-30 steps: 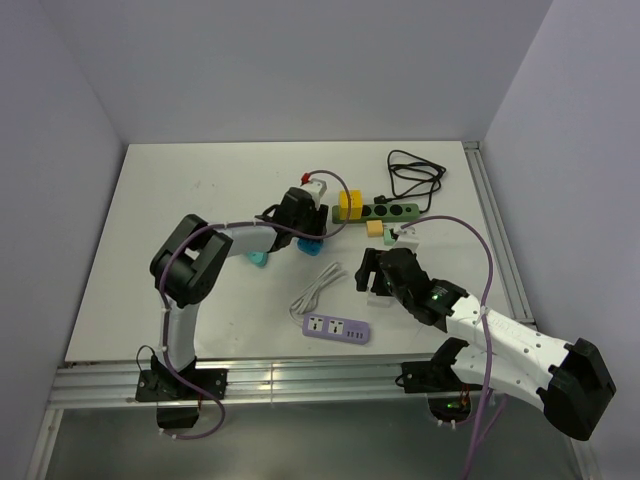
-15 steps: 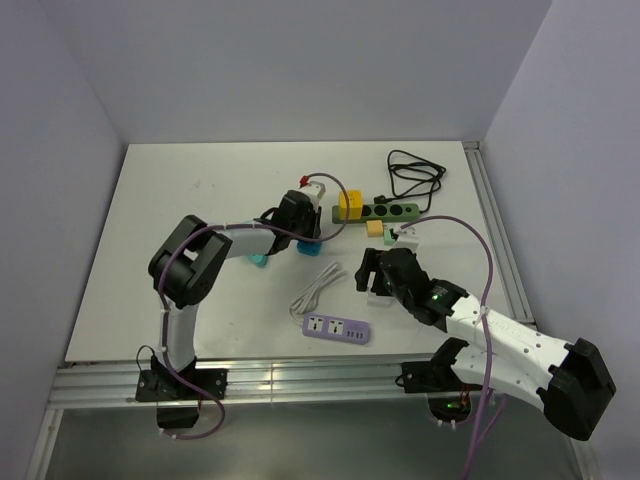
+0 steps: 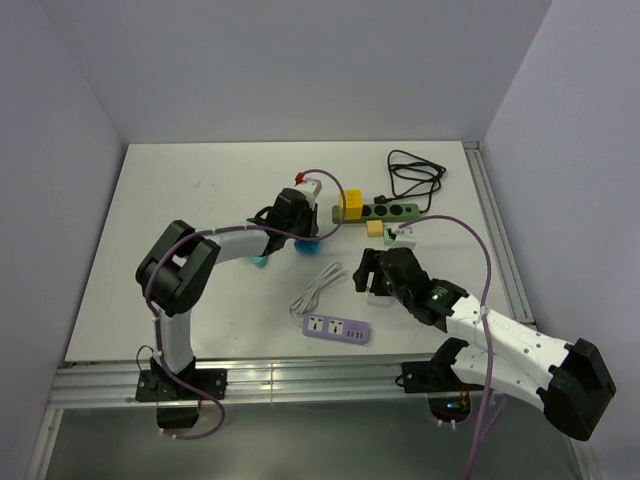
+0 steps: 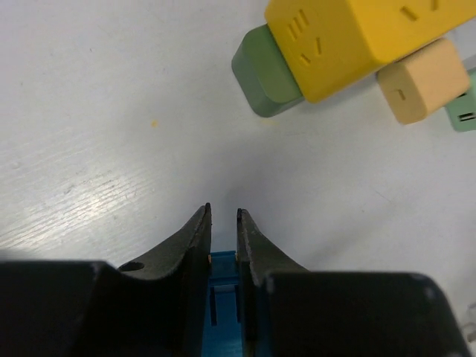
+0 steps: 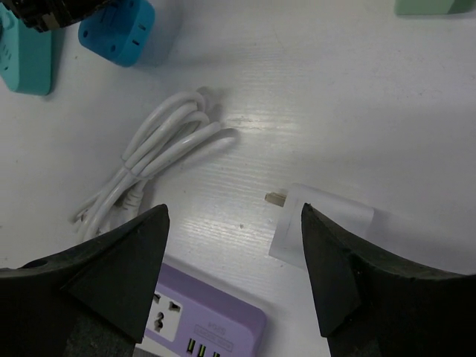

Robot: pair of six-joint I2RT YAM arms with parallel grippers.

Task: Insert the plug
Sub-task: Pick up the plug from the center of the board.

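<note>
The blue plug adapter (image 4: 223,294) sits low between the fingers of the left gripper (image 4: 222,216), whose jaws are pinched narrowly onto it. This looks like the grasp step, and the next move would be to lift the adapter and bring it to the right gripper, which would take it over. The right gripper (image 5: 234,216) hangs wide open above a white plug (image 5: 327,227), holding nothing.

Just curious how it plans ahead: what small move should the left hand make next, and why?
Probably a slight further lift. The left hand is closed against both sides of the blue plug, which is already being lifted off the table. The right gripper is open to take it, so the plug likely needs raising further first.
</note>
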